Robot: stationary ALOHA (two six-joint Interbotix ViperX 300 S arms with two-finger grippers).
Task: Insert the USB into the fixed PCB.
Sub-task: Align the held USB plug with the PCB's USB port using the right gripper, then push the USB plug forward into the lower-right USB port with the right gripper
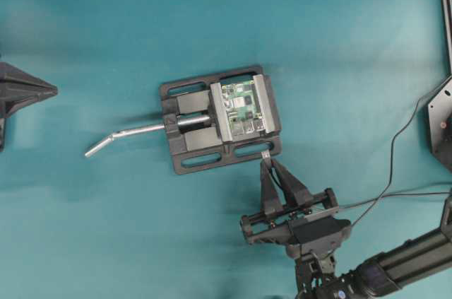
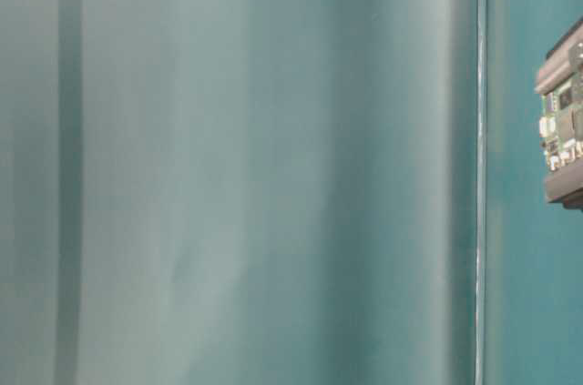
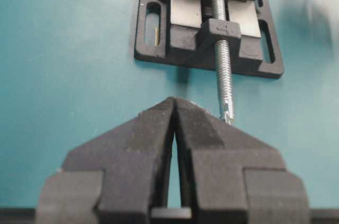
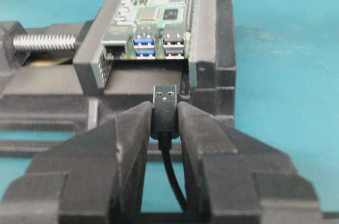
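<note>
Black plastic fingers of the right gripper (image 4: pixel 165 123) are closed partway around the USB (image 4: pixel 165 108), pinching its short dark body from both sides. The plug's silver metal tip sticks out past the fingertips and points at the fixed PCB (image 4: pixel 153 25). A thin black cable (image 4: pixel 175 181) runs back from the plug between the fingers.

From overhead, the right gripper (image 1: pixel 266 162) reaches up from the lower right, and the USB (image 1: pixel 265 154) sits just at the near edge of the black vise (image 1: pixel 191 150). The plug tip is near the board's ports but apart from them, with the vise's base between.

The fixed PCB (image 1: pixel 241 107) is a small green board clamped flat between the vise's two grey jaw plates. In the right wrist view its near edge shows stacked silver port boxes, the left pair with blue inserts. The vise's silver handle (image 1: pixel 131 133) sticks out to the left across the teal table (image 1: pixel 106 228).

The left gripper (image 3: pixel 175 108) hovers over the table, well apart from the board, its black fingers pressed together with nothing between them. Ahead of it lie the threaded screw (image 3: pixel 222 65) and the vise (image 3: pixel 185 49).

The table-level view shows mostly blurred teal, with the board's edge (image 2: pixel 565 126) at far right.
</note>
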